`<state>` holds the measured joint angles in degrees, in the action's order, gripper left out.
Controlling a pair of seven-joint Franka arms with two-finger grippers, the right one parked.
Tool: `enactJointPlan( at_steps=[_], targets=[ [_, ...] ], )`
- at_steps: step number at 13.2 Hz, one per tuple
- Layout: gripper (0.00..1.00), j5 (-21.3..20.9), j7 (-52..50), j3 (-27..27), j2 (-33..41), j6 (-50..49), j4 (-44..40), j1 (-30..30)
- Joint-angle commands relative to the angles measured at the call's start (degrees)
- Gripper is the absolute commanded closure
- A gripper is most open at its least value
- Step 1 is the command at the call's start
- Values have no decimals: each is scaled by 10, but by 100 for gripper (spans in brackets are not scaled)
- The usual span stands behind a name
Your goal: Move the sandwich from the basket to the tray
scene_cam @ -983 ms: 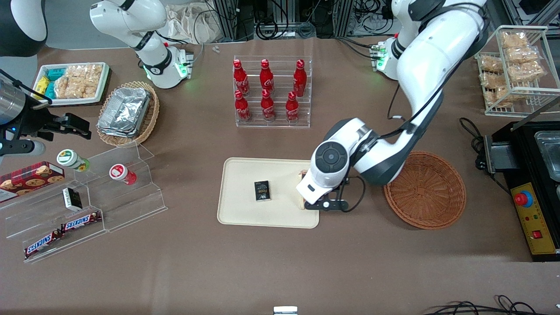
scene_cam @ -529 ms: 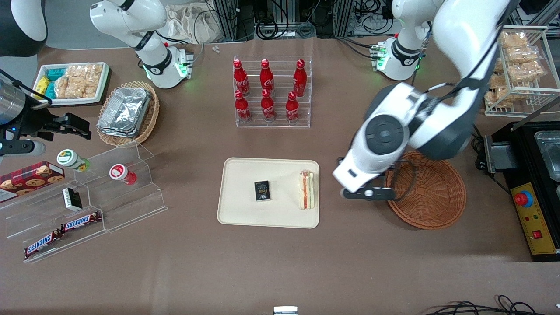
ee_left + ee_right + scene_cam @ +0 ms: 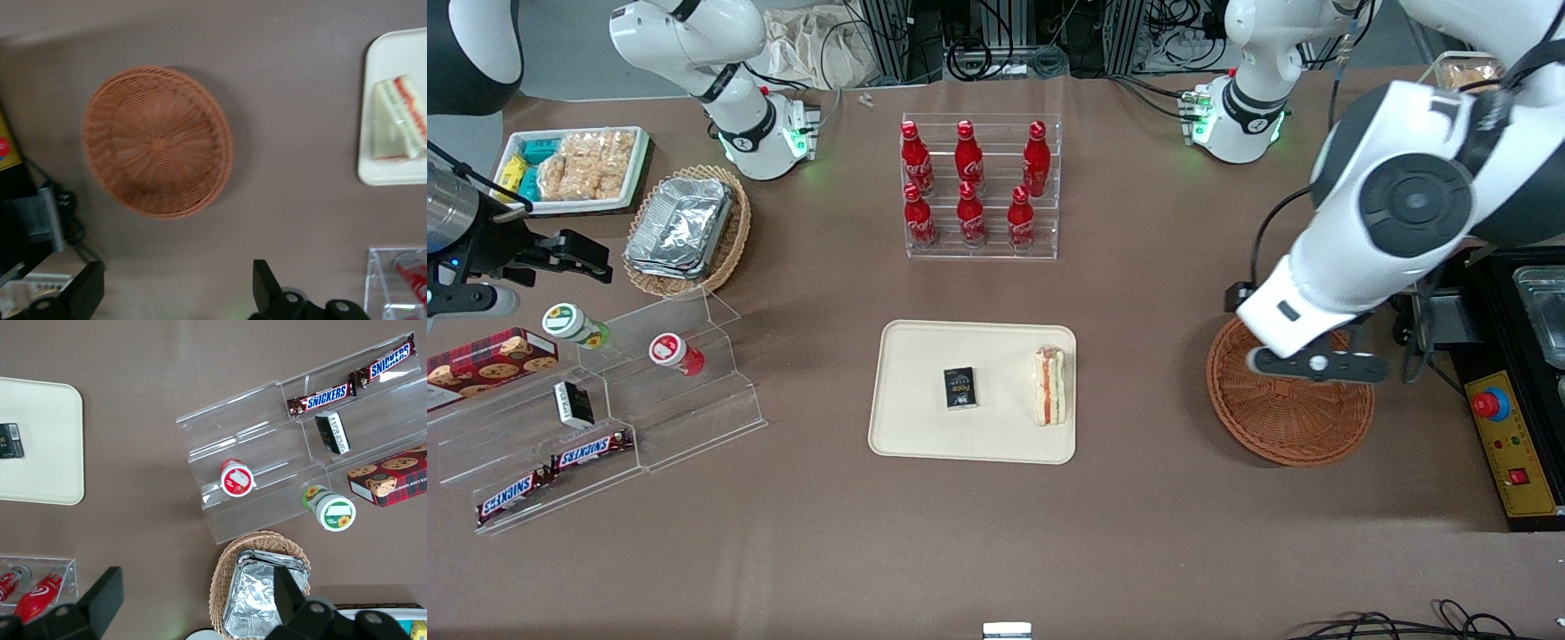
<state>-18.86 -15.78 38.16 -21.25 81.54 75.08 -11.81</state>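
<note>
The sandwich point(image 3: 1050, 386) point(image 3: 399, 119), a white-bread wedge with red and green filling, lies on the cream tray point(image 3: 925, 427) point(image 3: 390, 175) at the edge nearest the basket. The round reddish-brown wicker basket point(image 3: 1294, 422) point(image 3: 157, 141) holds nothing. My left gripper point(image 3: 1312, 364) point(image 3: 175, 288) hangs high above the basket's part farthest from the front camera, open, with nothing between its fingers point(image 3: 265, 283).
A small black box point(image 3: 959, 388) lies mid-tray. A clear rack of red cola bottles point(image 3: 978, 187) stands farther from the front camera than the tray. A black machine with a red button point(image 3: 1489, 404) sits beside the basket at the working arm's end. Clear snack shelves point(image 3: 605, 400) lie toward the parked arm's end.
My gripper has left the sandwich on the tray, risen, and swung from the tray's edge to above the basket.
</note>
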Motion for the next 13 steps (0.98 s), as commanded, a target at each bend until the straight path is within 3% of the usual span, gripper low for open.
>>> enactJointPlan(
  at_steps=[1, 10, 13],
  targets=[
    [0, 10, 49, 3, 36, -10, 22, -37],
    [0, 22, 45, -4, 50, -23, 20, -80],
    [0, 51, 46, -3, 53, -22, 21, -113]
  ],
)
